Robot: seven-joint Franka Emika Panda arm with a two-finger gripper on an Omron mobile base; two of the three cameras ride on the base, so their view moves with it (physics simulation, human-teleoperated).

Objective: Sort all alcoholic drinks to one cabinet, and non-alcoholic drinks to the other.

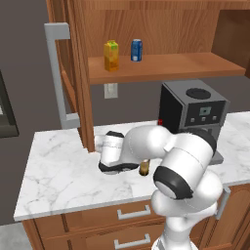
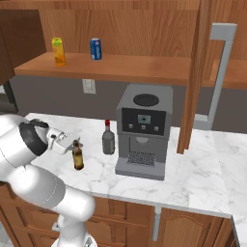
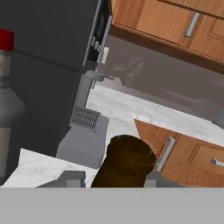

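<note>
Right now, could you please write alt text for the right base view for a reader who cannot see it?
The white arm's gripper closes on a brown beer bottle standing on the marble counter, beside a grey red-capped bottle and coffee machine. A juice carton and blue can stand on the wooden shelf above.

The white arm is rising from the base, bending at a bulky elbow and reaching low and level over the tabletop, with the wrist turned sideways. In the right base view the gripper [image 2: 73, 143] is sitting at the arm's 3 o'clock. Its fingers are flanking the beer bottle [image 2: 77, 156] at the neck; whether they are pressing on it is unclear.
</note>
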